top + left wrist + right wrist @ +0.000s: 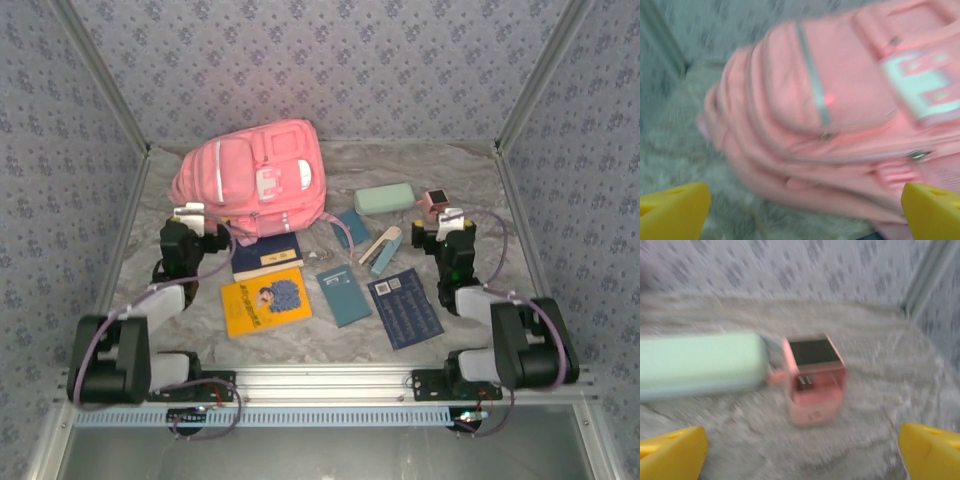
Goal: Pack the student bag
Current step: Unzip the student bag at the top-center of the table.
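The student bag, a big pink backpack with pale stripes and white patches, lies at the back left of the table. My left gripper hovers at its near left corner. In the blurred left wrist view the bag spreads beyond the open left gripper, whose yellow fingertips hold nothing. My right gripper stands at the right, just in front of a pink cube. The right wrist view has that cube and a mint case ahead of the open, empty right gripper.
Between the arms lie a mint case, a dark blue book, a yellow book, a teal notebook, a dark booklet, a small blue item and a beige-and-blue stapler-like thing. Patterned walls enclose the table.
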Robot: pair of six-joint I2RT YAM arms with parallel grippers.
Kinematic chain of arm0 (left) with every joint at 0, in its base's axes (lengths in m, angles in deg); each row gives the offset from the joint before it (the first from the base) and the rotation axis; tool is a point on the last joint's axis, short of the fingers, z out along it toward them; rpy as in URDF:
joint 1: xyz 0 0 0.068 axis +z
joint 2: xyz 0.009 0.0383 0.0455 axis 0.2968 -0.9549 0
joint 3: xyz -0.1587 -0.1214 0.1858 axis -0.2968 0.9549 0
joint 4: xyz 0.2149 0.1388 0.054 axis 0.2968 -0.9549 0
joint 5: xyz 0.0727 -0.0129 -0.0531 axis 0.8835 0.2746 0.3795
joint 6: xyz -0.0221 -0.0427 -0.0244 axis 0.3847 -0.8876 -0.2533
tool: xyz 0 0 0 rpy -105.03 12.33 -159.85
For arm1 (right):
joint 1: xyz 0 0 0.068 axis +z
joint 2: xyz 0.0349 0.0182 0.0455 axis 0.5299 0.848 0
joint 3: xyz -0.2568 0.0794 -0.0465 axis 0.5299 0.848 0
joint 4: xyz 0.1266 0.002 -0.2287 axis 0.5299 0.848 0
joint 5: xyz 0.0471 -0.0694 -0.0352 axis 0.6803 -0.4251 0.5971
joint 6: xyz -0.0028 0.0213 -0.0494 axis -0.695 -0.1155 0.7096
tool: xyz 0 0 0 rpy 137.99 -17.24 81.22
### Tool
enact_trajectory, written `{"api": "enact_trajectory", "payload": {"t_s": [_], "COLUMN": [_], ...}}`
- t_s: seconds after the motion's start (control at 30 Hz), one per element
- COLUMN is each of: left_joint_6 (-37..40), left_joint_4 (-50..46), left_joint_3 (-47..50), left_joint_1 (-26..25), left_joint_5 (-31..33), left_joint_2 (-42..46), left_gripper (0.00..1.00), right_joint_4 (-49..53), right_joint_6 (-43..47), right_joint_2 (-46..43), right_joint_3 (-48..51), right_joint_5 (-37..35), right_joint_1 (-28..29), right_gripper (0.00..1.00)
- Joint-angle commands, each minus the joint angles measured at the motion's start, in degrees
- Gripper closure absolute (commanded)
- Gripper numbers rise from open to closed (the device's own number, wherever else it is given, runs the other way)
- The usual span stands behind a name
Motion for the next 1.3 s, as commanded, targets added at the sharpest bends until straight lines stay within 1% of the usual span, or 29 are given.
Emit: {"api": "enact_trajectory", "payload": {"t_s": [0.0,0.03,0.13,0.17,0.23,0.27,0.3,0.33,0.37,0.4,0.43,0.47,0.53,0.57,0.6,0.63,0.7,0.73,0.77,0.8,0.83,0.87,0.93,0.97,1.07,1.13,1.17,1.23,1.27], "left_joint_6": [6.8,6.5,4.7,5.2,7.5,9.1,8.9,6.9,2.7,-2.1,-6.1,-11.0,-15.1,-18.6,-23.2,-26.0,-31.0,-32.8,-34.3,-35.5,-35.9,-35.9,-35.4,-34.9,-34.0,-33.1,-32.9,-32.2,-32.1], "left_joint_4": [-9.2,-11.9,-18.9,-21.6,-31.4,-36.1,-39.9,-42.1,-43.6,-45.1,-47.1,-50.9,-54.9,-57.5,-60.9,-63.7,-64.7,-63.8,-62.4,-60.9,-60.1,-59.6,-58.9,-58.2,-59.5,-59.7,-59.9,-59.6,-59.6], "left_joint_3": [-4.2,-5.5,-9.3,-10.7,-16.0,-18.8,-21.6,-23.9,-26.4,-28.8,-31.3,-34.5,-39.3,-41.9,-45.3,-48.3,-52.2,-53.3,-54.5,-55.9,-57.6,-60.0,-64.5,-66.7,-74.0,-78.1,-79.4,-81.5,-82.2], "left_joint_1": [-5.0,-6.5,-12.9,-15.8,-20.6,-22.1,-22.8,-22.8,-22.6,-22.0,-21.0,-19.0,-13.2,-10.4,-8.3,-6.4,-1.2,0.8,3.3,5.5,7.0,8.9,11.1,12.0,13.2,13.4,13.4,13.4,13.4], "left_joint_5": [2.3,2.5,2.1,2.1,0.6,-0.7,-0.6,1.1,6.6,13.3,17.6,19.2,11.5,8.7,8.1,7.9,5.6,3.7,0.4,-3.0,-6.5,-10.3,-15.7,-18.2,-22.5,-26.7,-28.0,-31.9,-32.6], "left_joint_2": [9.3,11.5,17.5,18.8,20.2,20.0,19.4,18.3,16.8,14.8,12.8,10.1,3.9,0.1,-3.9,-7.2,-14.4,-16.9,-20.0,-23.0,-25.8,-29.2,-35.1,-38.1,-46.6,-51.6,-53.6,-57.0,-58.3], "left_gripper": [0.02,0.02,0.02,0.02,0.02,0.02,0.02,0.02,0.02,0.02,0.02,0.02,0.02,0.02,0.02,0.02,0.02,0.02,0.02,0.02,0.02,0.02,0.02,0.04,0.11,0.18,0.21,0.29,0.31], "right_joint_4": [-0.2,1.4,14.1,17.8,23.8,26.7,30.2,33.8,38.8,45.0,50.4,58.1,68.5,72.5,73.2,71.9,68.5,67.4,66.9,67.3,66.5,66.0,64.4,64.0,63.7,62.5,61.3,59.4,59.0], "right_joint_6": [3.2,2.3,-2.9,-3.8,-4.1,-4.4,-5.2,-6.2,-8.3,-11.6,-15.0,-18.6,-22.6,-24.5,-27.5,-29.9,-36.3,-38.2,-39.1,-38.1,-38.4,-39.1,-36.8,-35.9,-34.8,-34.2,-34.7,-35.9,-35.9], "right_joint_2": [-7.5,-10.2,-19.4,-21.8,-25.4,-26.3,-26.4,-26.0,-25.1,-23.9,-22.4,-20.7,-18.1,-17.5,-17.2,-17.3,-16.6,-15.7,-14.3,-13.3,-12.9,-12.4,-11.3,-10.3,-4.3,-0.1,1.3,4.5,5.8], "right_joint_3": [-0.3,-0.8,-5.1,-6.5,-9.1,-10.7,-12.8,-15.1,-18.5,-22.4,-26.5,-30.5,-36.8,-38.6,-38.5,-37.3,-34.7,-33.9,-33.6,-33.7,-33.4,-33.0,-32.7,-32.6,-33.7,-34.2,-34.4,-34.8,-35.3], "right_joint_5": [-4.4,-4.8,-5.0,-5.3,-6.9,-7.8,-7.9,-7.3,-7.2,-8.7,-10.9,-11.1,-10.0,-8.9,-7.6,-2.8,12.2,16.9,19.9,20.4,18.2,18.1,22.4,24.5,31.3,34.7,35.8,36.5,36.4], "right_joint_1": [4.7,6.3,13.7,17.3,25.0,29.0,32.4,34.3,35.5,36.2,36.3,36.2,33.4,31.4,29.0,25.6,15.3,12.5,10.6,10.2,10.5,11.2,11.5,11.8,11.8,12.0,12.0,12.3,12.6], "right_gripper": [0.00,0.00,0.00,0.00,0.00,0.00,0.00,0.00,0.00,0.00,0.00,0.00,0.00,0.00,0.00,0.00,0.00,0.00,0.00,0.00,0.00,0.00,0.00,0.00,0.09,0.14,0.16,0.18,0.19]}}
